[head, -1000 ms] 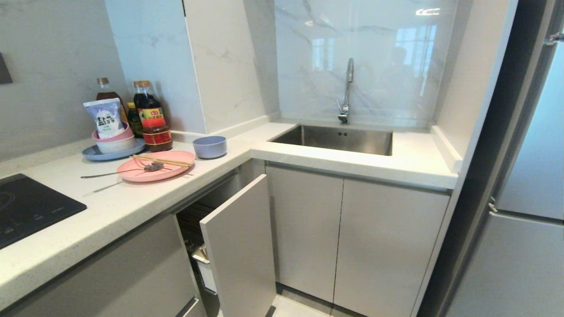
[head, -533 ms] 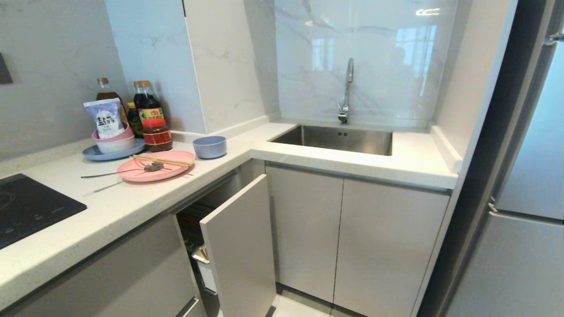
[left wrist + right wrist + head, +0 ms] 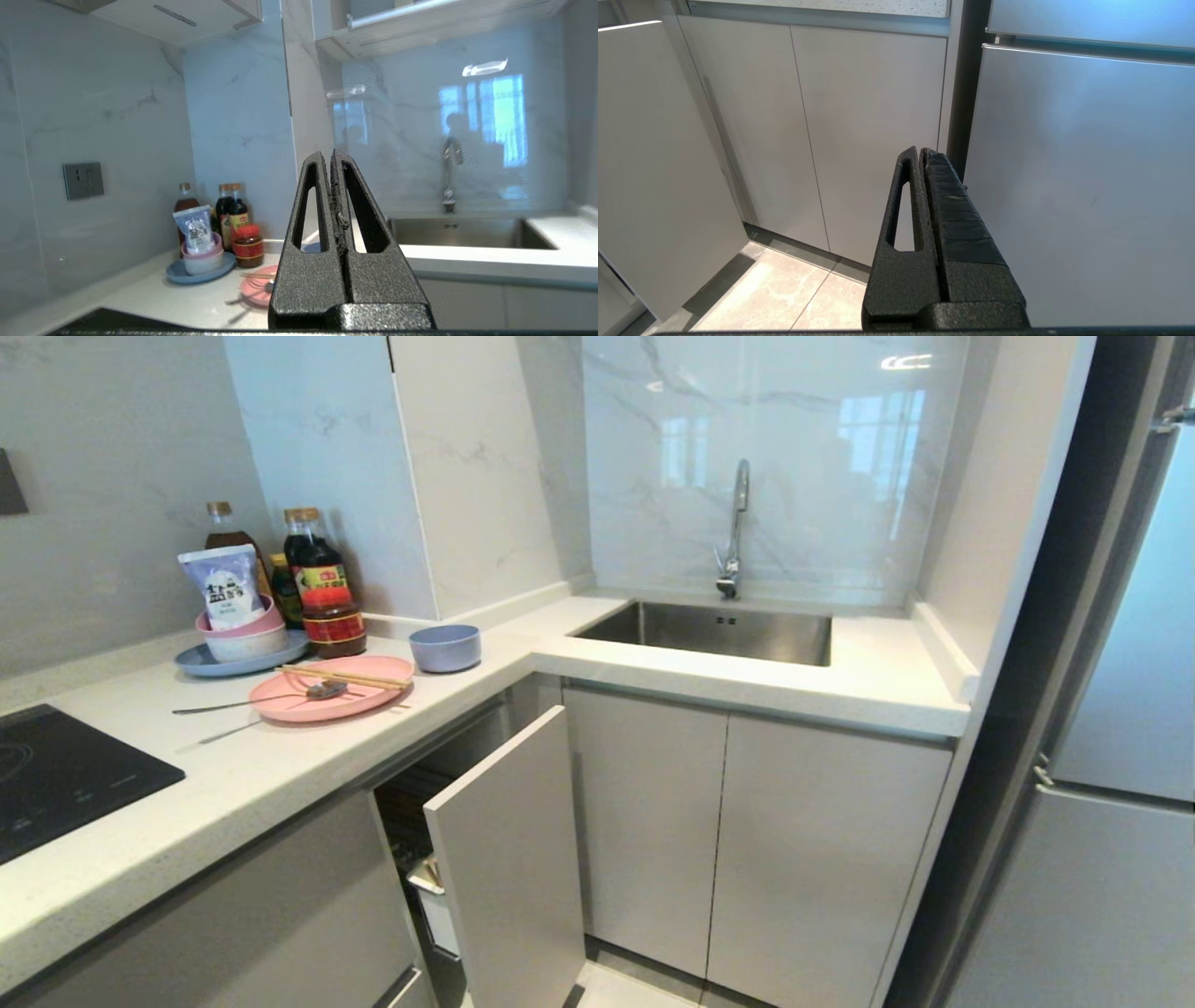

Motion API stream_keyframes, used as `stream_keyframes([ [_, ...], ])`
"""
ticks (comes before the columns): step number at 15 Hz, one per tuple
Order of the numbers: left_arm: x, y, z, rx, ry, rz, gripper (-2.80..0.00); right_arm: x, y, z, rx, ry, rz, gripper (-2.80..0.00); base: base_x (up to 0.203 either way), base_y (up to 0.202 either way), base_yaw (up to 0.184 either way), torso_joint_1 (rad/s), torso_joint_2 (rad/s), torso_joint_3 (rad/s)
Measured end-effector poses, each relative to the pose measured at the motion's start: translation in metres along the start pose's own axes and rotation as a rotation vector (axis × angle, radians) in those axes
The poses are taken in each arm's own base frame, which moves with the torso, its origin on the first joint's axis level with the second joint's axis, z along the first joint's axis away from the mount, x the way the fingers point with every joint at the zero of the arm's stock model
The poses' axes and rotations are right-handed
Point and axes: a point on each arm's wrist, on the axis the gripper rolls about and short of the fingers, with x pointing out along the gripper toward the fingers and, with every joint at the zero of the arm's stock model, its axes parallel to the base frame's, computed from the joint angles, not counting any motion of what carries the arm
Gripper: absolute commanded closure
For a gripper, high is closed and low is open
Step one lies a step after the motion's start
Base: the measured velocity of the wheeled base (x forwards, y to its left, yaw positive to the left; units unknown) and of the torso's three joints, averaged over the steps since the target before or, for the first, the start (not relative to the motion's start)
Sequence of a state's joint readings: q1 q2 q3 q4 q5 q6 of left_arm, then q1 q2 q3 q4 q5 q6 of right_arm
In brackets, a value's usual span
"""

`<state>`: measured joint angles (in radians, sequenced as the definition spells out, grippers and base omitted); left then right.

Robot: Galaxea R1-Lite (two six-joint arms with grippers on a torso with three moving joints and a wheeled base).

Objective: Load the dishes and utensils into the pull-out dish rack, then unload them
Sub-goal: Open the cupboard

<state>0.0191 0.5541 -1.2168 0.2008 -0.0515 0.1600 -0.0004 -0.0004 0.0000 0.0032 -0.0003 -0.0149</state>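
- The task is sitting at its very start; nothing is loaded yet, and the loading half is judged to be the step in hand.
- The salmon-pink plate [image 3: 330,687] is lying flat on the counter [image 3: 280,765] at the left, with the chopsticks [image 3: 342,678] resting across it and the spoon [image 3: 257,699] lying with its bowl on the plate and its long handle reaching left over the counter; the pale blue bowl [image 3: 445,647] is standing just right of the plate, near the counter's corner.
- The pull-out dish rack [image 3: 431,896] is sitting low under the counter, only partly drawn out; its tall white front panel [image 3: 509,859] is angling into the room, and only a dark slice of its inside is showing beside it.
- The left gripper [image 3: 332,161] is pointing over the counter towards the far wall, jaws pressed together and holding nothing; the right gripper [image 3: 920,154] is hanging parked low before the cupboard doors, jaws together too, empty.
- The next move is probably calling for the rack to be drawn fully out, or for the left jaws to part before closing on a first item; the spoon and chopsticks are lying loose on the plate, so lifting the plate first is risking a spill.
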Motion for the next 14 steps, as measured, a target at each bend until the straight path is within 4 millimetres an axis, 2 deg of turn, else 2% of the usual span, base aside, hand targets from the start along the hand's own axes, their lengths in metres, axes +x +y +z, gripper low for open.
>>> stream_keyframes([
  [3, 0.063, 0.003, 0.001, 0.019, 0.096, -0.043, 0.00, 0.000, 0.000, 0.000, 0.000, 0.000, 0.000, 0.00, 0.000, 0.000, 0.000, 0.000, 0.00, 0.000],
  [6, 0.115, 0.003, -0.013, -0.006, 0.225, -0.076, 0.00, 0.000, 0.000, 0.000, 0.000, 0.000, 0.000, 0.00, 0.000, 0.000, 0.000, 0.000, 0.00, 0.000],
  [8, 0.140, 0.002, -0.029, -0.039, 0.397, -0.118, 0.00, 0.000, 0.000, 0.000, 0.000, 0.000, 0.000, 0.00, 0.000, 0.000, 0.000, 0.000, 0.00, 0.000],
  [14, 0.208, -0.014, -0.090, -0.233, 0.902, -0.440, 0.00, 0.000, 0.000, 0.000, 0.000, 0.000, 0.000, 0.00, 0.000, 0.000, 0.000, 0.000, 0.00, 0.000],
])
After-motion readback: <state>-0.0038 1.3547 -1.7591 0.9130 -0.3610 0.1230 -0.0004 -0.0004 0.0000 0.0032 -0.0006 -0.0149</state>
